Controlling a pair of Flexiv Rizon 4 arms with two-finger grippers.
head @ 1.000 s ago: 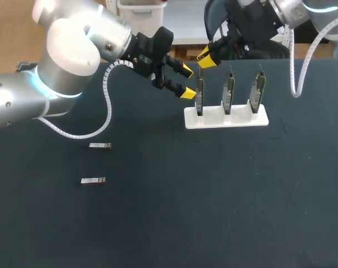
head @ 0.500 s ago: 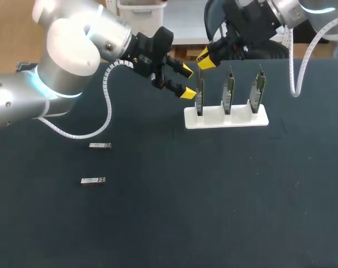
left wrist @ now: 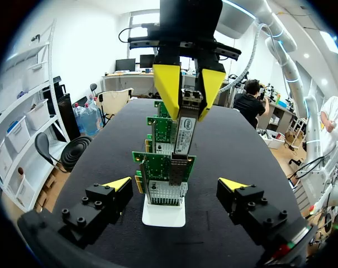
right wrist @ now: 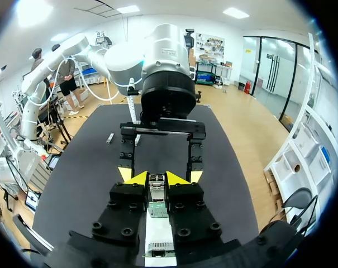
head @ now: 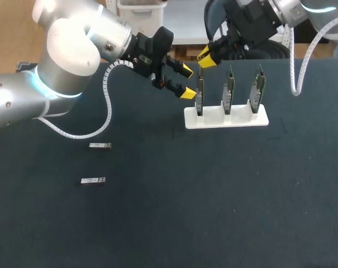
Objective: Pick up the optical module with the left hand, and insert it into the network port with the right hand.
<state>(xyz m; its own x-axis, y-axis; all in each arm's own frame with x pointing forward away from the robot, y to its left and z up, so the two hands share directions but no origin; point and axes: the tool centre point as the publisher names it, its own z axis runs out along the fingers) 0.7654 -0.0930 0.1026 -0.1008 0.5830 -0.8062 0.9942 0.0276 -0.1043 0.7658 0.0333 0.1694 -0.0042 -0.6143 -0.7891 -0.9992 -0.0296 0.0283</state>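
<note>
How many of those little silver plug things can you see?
3. The first module and second module lie on the table; the third module is gripped by the right end effector above a green card. Others may be hidden.

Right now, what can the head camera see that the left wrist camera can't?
Only the head view shows the two spare modules lying on the table, far from the stand. Only the left wrist view shows the optical module pinched in the right gripper, just above the nearest card. Both show the white stand, its green cards and the open left gripper.
</note>
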